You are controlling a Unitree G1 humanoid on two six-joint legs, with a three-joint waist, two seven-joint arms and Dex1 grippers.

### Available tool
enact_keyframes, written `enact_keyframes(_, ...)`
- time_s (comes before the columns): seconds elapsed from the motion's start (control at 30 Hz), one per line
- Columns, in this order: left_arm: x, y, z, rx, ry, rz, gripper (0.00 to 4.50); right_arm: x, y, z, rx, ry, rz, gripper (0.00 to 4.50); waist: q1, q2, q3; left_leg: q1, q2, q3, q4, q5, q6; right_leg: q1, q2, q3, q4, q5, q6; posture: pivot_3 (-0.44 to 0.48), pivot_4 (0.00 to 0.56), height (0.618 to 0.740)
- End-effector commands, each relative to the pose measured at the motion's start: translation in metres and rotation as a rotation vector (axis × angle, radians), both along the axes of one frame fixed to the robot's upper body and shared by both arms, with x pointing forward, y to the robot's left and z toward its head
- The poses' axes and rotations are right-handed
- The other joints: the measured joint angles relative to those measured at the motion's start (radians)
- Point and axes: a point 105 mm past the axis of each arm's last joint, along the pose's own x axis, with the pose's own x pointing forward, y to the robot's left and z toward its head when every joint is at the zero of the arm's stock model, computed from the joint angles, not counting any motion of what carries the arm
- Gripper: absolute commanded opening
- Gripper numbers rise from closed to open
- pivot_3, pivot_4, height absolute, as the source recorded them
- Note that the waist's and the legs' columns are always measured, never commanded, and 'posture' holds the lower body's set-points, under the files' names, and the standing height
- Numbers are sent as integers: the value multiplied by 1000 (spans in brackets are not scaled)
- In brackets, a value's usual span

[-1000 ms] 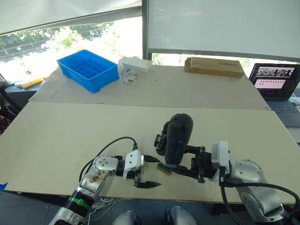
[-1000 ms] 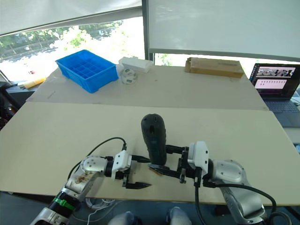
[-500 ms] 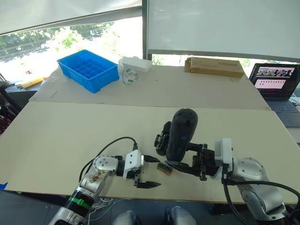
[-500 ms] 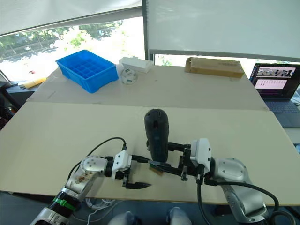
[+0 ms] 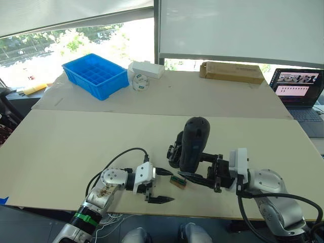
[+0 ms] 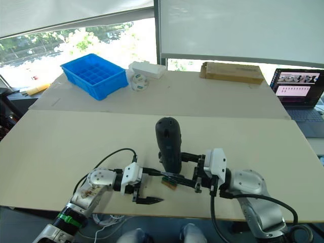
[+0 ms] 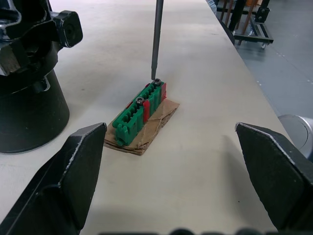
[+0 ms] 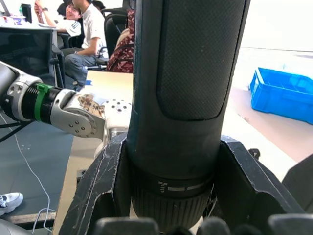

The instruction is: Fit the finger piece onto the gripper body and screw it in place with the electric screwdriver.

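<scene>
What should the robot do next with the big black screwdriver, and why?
Probably press the electric screwdriver gently down so its bit seats in the screw. The right gripper holds it upright, and its thin bit is almost on a screw head at one end of the small green block. The left gripper waits open beside it.

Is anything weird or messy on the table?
Nothing is spilled or broken. One odd bit: the screwdriver, held upright by the right gripper, has its bit almost on a screw in the small green block, not on the gripper body. The block lies askew on a cardboard scrap.
</scene>
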Motion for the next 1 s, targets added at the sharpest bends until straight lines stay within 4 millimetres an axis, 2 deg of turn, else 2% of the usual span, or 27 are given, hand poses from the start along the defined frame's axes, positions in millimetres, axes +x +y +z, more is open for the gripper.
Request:
enact_keyframes(0.03, -8, 0, -12, 28, 59, -8, 4500, -5, 0, 13, 34, -69, 14, 1943, 0, 0, 0, 0, 0, 0, 0, 0, 0, 0, 0, 0, 0, 0, 0, 0, 150, 740)
enact_keyframes(1.0, -10, 1, -15, 32, 68, -12, 4500, -12, 2, 13, 28, -80, 40, 1943, 0, 0, 0, 0, 0, 0, 0, 0, 0, 0, 0, 0, 0, 0, 0, 0, 150, 740)
